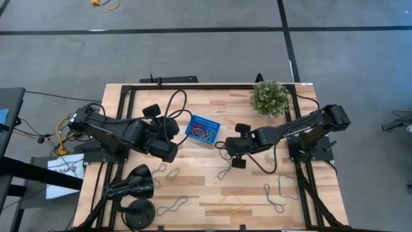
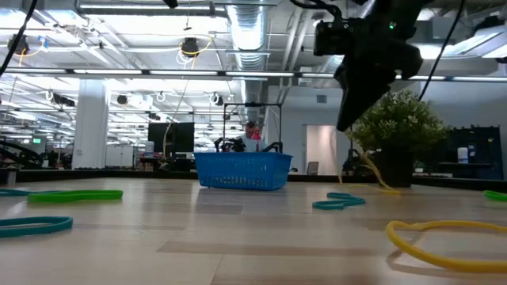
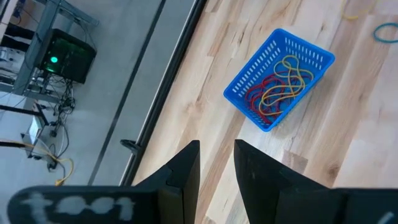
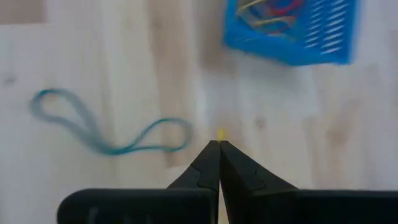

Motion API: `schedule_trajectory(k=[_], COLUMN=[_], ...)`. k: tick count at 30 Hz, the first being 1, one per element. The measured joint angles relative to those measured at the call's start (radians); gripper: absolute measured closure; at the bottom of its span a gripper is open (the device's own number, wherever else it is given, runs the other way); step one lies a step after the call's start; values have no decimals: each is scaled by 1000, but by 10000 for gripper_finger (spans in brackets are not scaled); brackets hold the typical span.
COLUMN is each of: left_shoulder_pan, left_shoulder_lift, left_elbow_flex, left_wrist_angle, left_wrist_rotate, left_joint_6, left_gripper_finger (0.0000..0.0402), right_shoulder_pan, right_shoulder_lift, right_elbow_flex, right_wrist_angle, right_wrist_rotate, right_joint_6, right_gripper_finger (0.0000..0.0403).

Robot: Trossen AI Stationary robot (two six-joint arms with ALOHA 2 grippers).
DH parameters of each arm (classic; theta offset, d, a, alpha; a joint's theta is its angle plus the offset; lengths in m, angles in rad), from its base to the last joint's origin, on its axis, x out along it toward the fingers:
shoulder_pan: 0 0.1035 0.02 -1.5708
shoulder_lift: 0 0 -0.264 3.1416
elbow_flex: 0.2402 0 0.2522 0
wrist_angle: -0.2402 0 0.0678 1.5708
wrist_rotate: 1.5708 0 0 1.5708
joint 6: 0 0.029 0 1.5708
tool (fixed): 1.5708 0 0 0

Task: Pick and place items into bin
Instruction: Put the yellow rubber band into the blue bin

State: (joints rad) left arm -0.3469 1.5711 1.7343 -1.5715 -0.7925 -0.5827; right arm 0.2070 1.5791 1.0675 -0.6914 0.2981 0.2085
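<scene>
The blue bin [image 1: 203, 129] stands on the table behind the middle and holds red and yellow loops [image 3: 280, 87]. My right gripper [image 1: 228, 150] hangs above the table just right of the bin and is shut on a yellow loop [image 2: 367, 168]. It also shows in the low view [image 2: 345, 123] and in its own wrist view [image 4: 219, 144]. My left gripper [image 3: 216, 163] hovers left of the bin, its fingers a little apart and empty. Further loops lie flat on the table: a teal one [image 4: 106, 134], a green one [image 1: 172, 171] and a yellow one [image 1: 237, 209]. My right gripper pinches the yellow loop between its two shut fingertips; only a speck of yellow [image 4: 221, 134] shows past them. The fingers come from above, slanting down. The loop hangs slack below the gripper, and its lower end [image 2: 386, 187] reaches down to the table top.
A potted plant [image 1: 269, 97] stands at the back right corner. Loose loops lie along the near half of the table [image 1: 278, 193], [image 1: 172, 206]. A black stand [image 1: 132, 187] sits at the near left. Bare wood [image 1: 193, 183] lies in front of the bin.
</scene>
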Motion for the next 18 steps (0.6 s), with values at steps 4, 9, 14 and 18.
schedule_trajectory(k=[4, 9, 14, 18], left_shoulder_pan=[2, 3, 3, 3], left_shoulder_lift=[1, 0, -3, -3], left_elbow_flex=[-25, -25, -25, -25], left_wrist_angle=[0, 20, 14, 15], left_wrist_rotate=[-3, -50, -58, -55], left_joint_6=[1, -19, -13, -11], left_gripper_finger=[313, 313, 313, 313], right_shoulder_pan=[-7, -20, -27, -42], right_shoulder_lift=[-26, -51, -62, -59], right_elbow_flex=[0, 0, 1, 1], right_wrist_angle=[82, 292, 492, 604], right_wrist_rotate=[127, 152, 227, 286], right_joint_6=[-1, -76, -167, -238], right_gripper_finger=[403, 403, 403, 403])
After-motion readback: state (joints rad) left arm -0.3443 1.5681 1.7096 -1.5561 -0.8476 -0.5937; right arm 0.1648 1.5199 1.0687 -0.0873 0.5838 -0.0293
